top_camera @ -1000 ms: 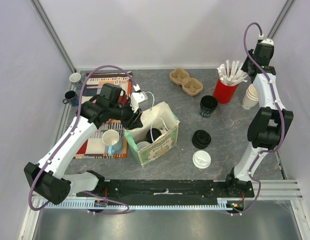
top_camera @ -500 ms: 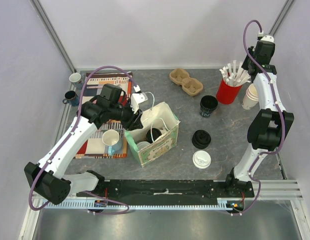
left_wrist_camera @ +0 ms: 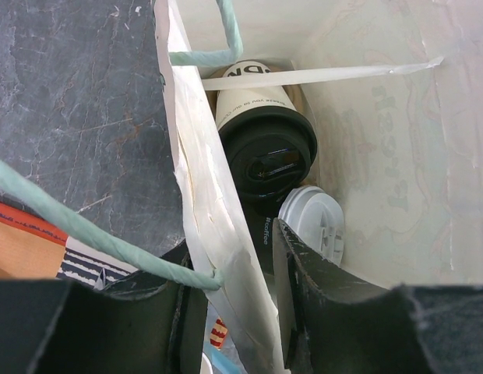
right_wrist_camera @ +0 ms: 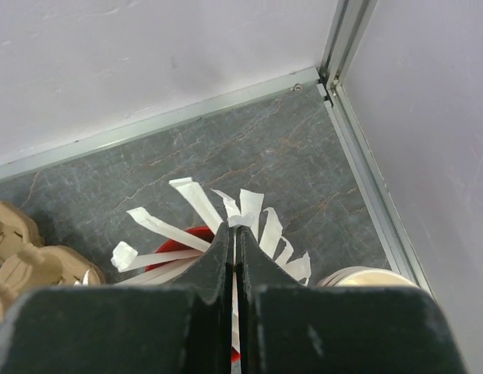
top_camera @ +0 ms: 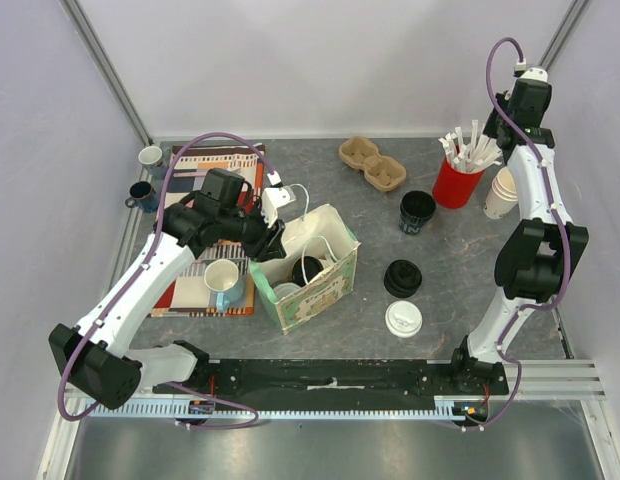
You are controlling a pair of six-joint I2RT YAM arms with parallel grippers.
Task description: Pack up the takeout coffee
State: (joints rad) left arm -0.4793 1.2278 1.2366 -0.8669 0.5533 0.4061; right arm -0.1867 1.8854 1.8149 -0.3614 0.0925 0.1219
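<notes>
Bag held open, straw pinched
Left claw point(left_wrist_camera: 230, 312) grips the bag point(top_camera: 325, 285) wall; right claw point(right_wrist_camera: 235, 261), closed, pinches a straw point(right_wrist_camera: 237, 222) above the red cup point(top_camera: 450, 183).

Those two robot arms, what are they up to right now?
They are packing takeout coffee. The left end effector pinches one wall of the paper bag, which already holds a black-lidded cup and a white-lidded cup. The right end effector has closed on a wrapped straw above the red cup.
</notes>
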